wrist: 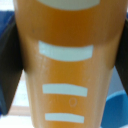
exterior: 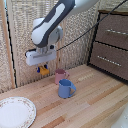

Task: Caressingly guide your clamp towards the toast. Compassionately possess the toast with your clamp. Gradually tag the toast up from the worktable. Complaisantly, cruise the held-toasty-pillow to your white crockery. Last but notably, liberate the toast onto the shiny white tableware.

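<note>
Pale plank worktable (exterior: 95, 102) up front, white crockery (exterior: 15, 112) at near corner on exterior view's left. Blue mug (exterior: 65, 88) mid-table, pink mug (exterior: 60, 75) just behind. Further back, clamp (exterior: 43, 68) hangs above table, fingers pinching toast (exterior: 44, 71), lifted clear. Wrist view: toast (wrist: 67, 65) fills frame. Dark drawer cabinet (exterior: 111, 45) at back right.

The exterior view looks down across the bench (exterior: 95, 100) from some way off; the wrist view sits tight against the toast (wrist: 67, 65), which both views share.
</note>
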